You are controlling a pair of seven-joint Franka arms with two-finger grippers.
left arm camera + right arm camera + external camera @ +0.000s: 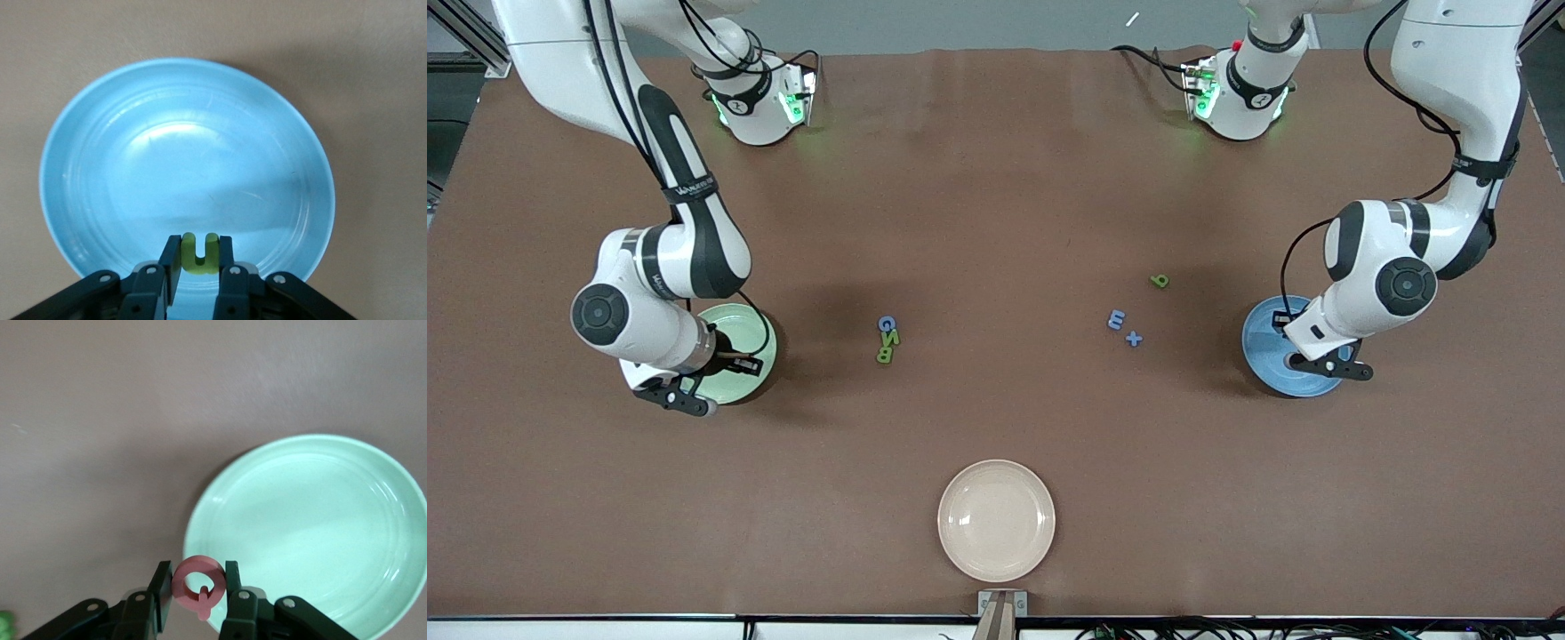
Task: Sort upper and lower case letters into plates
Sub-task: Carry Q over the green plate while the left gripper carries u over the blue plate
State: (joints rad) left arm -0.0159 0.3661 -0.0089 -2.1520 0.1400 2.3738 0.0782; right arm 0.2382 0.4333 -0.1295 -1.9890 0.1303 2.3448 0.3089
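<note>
Over the blue plate point(1272, 342), at the left arm's end of the table, my left gripper point(198, 261) is pinched tight on a small green letter point(199, 253); over the rim of the mint plate point(751, 342), at the right arm's end, my right gripper point(199, 590) is clamped on a pink Q point(198, 583). The Q worries me; it hangs at the plate's very edge, so a release here could tip it onto the table point(996, 178). The green letter could stick to a finger point(170, 263), or bounce out; other letters point(887, 338) lie mid-table.
</note>
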